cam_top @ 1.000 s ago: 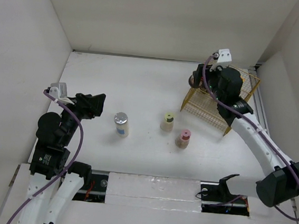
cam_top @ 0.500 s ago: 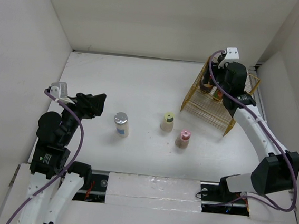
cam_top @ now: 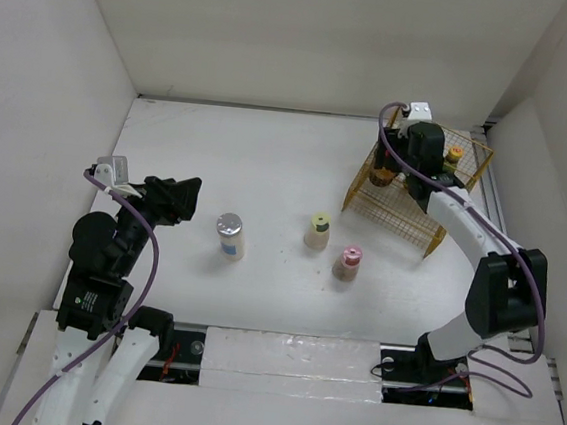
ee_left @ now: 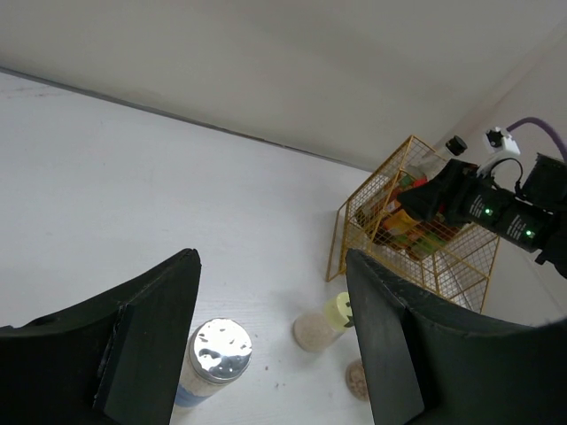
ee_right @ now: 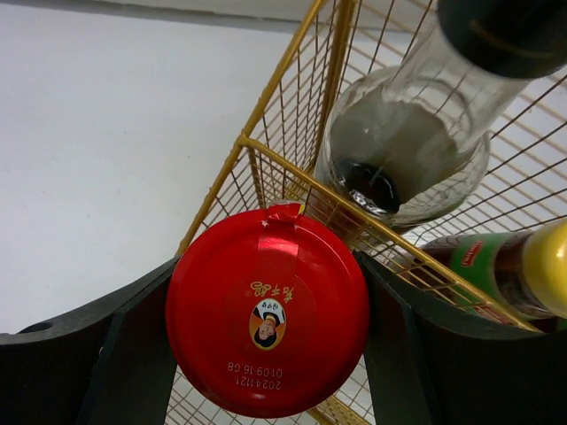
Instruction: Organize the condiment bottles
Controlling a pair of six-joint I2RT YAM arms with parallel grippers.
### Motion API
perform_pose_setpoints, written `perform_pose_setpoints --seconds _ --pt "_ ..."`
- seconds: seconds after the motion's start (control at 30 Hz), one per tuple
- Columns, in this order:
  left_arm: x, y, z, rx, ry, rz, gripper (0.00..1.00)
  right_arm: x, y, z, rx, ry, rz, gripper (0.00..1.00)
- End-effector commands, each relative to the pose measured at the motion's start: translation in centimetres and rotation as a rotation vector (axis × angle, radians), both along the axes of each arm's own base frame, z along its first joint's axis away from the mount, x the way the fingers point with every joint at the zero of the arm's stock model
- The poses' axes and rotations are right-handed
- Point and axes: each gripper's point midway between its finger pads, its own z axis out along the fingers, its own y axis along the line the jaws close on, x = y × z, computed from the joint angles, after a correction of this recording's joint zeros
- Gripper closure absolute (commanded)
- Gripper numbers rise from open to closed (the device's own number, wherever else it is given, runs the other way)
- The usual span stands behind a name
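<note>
My right gripper (cam_top: 396, 164) (ee_right: 266, 288) is shut on a red-capped jar (ee_right: 267, 323), held at the left corner of the gold wire basket (cam_top: 404, 209) (ee_right: 266, 152), over its rim. Inside the basket stand a tall clear bottle with a black cap (ee_right: 403, 142) and a yellow-capped bottle (ee_right: 532, 266) (cam_top: 454, 154). On the table stand a silver-capped bottle (cam_top: 228, 235) (ee_left: 211, 354), a pale-green-capped bottle (cam_top: 317, 229) (ee_left: 335, 312) and a pink-capped bottle (cam_top: 348, 263). My left gripper (cam_top: 171, 202) (ee_left: 270, 261) is open and empty, left of the silver-capped bottle.
White walls close the table in at the back and on both sides. The basket (ee_left: 416, 235) sits in the far right corner against the right wall. The arm bases stand at the near edge.
My right gripper lowered the red-capped jar over the left corner of the basket and turned. The left arm has not moved.
</note>
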Motion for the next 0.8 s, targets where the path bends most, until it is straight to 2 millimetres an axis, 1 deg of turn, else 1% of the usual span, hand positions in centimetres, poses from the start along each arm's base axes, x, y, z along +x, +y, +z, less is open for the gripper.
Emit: perform_pose_setpoints --seconds 0.0,0.07,0.1,0.13,0.17,0.2,0.3,0.33,0.37,0.4,0.5,0.53,0.57,0.63,0.67,0.7,0.73,0.77 --pt "0.3 -0.4 0.7 0.006 -0.037 -0.019 0.38 2.0 0.7 5.0 0.081 -0.168 -0.001 0.56" --pt "0.3 -0.4 0.7 0.006 -0.037 -0.019 0.38 2.2 0.7 3.6 0.084 -0.138 -0.004 0.54" --pt "0.3 -0.4 0.7 0.006 -0.037 -0.019 0.38 2.2 0.8 2.5 0.094 -0.114 -0.01 0.51" --pt "0.3 -0.4 0.7 0.006 -0.037 -0.019 0.38 2.4 0.9 1.9 0.091 -0.102 -0.011 0.48" --pt "0.3 -0.4 0.7 0.006 -0.037 -0.019 0.38 2.4 0.9 1.9 0.091 -0.102 -0.011 0.45" --pt "0.3 -0.4 0.7 0.006 -0.037 -0.019 0.38 2.4 0.4 1.0 0.086 -0.083 -0.02 0.4" --pt "0.3 -0.4 0.7 0.006 -0.037 -0.019 0.38 2.3 0.2 0.5 0.089 -0.074 -0.035 0.31" --pt "0.3 -0.4 0.7 0.006 -0.037 -0.019 0.38 2.3 0.2 0.5 0.089 -0.074 -0.035 0.25" --pt "0.3 -0.4 0.7 0.006 -0.037 -0.019 0.38 2.2 0.2 1.0 0.091 -0.083 -0.035 0.23" --pt "0.3 -0.4 0.7 0.006 -0.037 -0.019 0.38 2.2 0.2 1.0 0.091 -0.083 -0.035 0.21" --pt "0.3 -0.4 0.7 0.006 -0.037 -0.019 0.38 1.8 0.1 2.8 0.1 -0.12 -0.034 0.16" --pt "0.3 -0.4 0.7 0.006 -0.037 -0.019 0.38 1.5 0.2 3.5 0.107 -0.134 -0.023 0.16" --pt "0.3 -0.4 0.7 0.006 -0.037 -0.019 0.38 1.0 0.1 5.2 0.115 -0.168 -0.022 0.13" --pt "0.3 -0.4 0.7 0.006 -0.037 -0.019 0.38 0.4 -0.1 7.0 0.125 -0.205 -0.02 0.12" --pt "0.3 -0.4 0.7 0.006 -0.037 -0.019 0.38 -0.1 0.3 7.9 0.131 -0.224 -0.009 0.1" --pt "0.3 -0.4 0.7 0.006 -0.037 -0.019 0.38 -1.0 0.1 9.5 0.139 -0.258 -0.007 0.1" --pt "0.3 -0.4 0.7 0.006 -0.037 -0.019 0.38 -1.6 0.7 10.5 0.138 -0.28 0.01 0.1" --pt "0.3 -0.4 0.7 0.006 -0.037 -0.019 0.38 -2.4 1.6 11.1 0.145 -0.292 0.034 0.1"
